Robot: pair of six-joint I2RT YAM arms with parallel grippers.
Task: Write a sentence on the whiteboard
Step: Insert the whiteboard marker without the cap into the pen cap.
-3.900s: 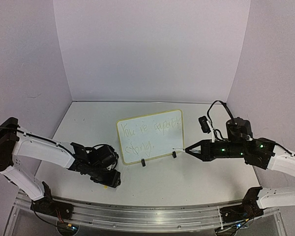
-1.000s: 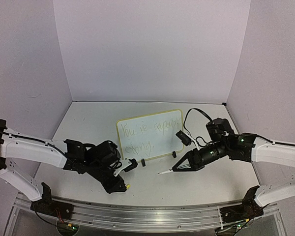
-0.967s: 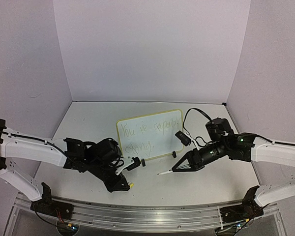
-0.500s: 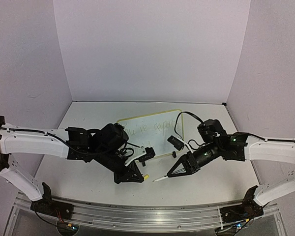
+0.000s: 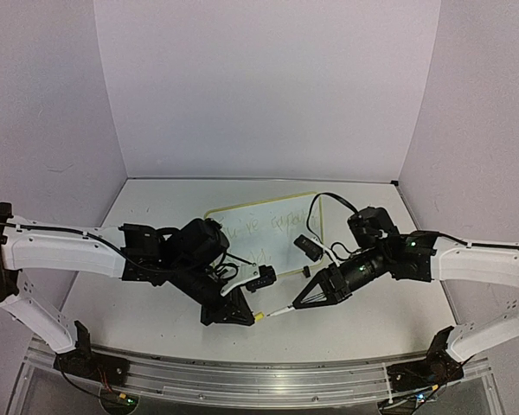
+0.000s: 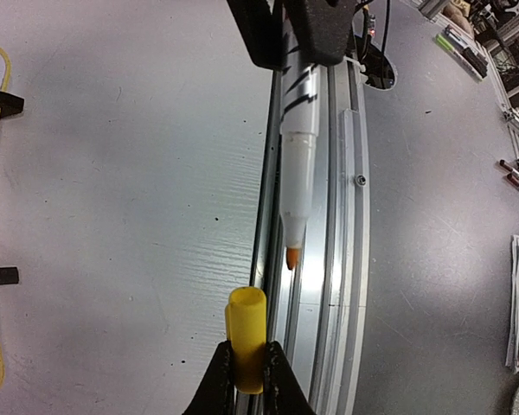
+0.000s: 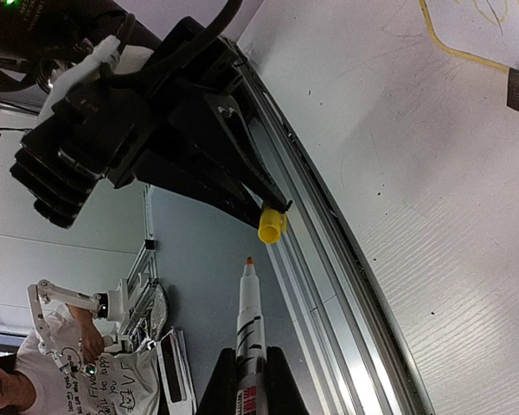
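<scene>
Low and left of centre in the top view, the left gripper (image 5: pixel 245 313) is clamped on the yellow cap (image 5: pixel 258 316). Just to its right the marker (image 5: pixel 281 309) sticks out of the right gripper (image 5: pixel 304 303), which is clenched on its barrel. Recapping seems the step in hand. In the left wrist view the tip (image 6: pixel 291 256) sits a little right of the cap's mouth — the two should be lined up before pushing straight in. The cap holds nothing yet. The whiteboard (image 5: pixel 281 246) stands behind at mid-frame with the sentence (image 5: pixel 272 225) on it — writing looks finished.
</scene>
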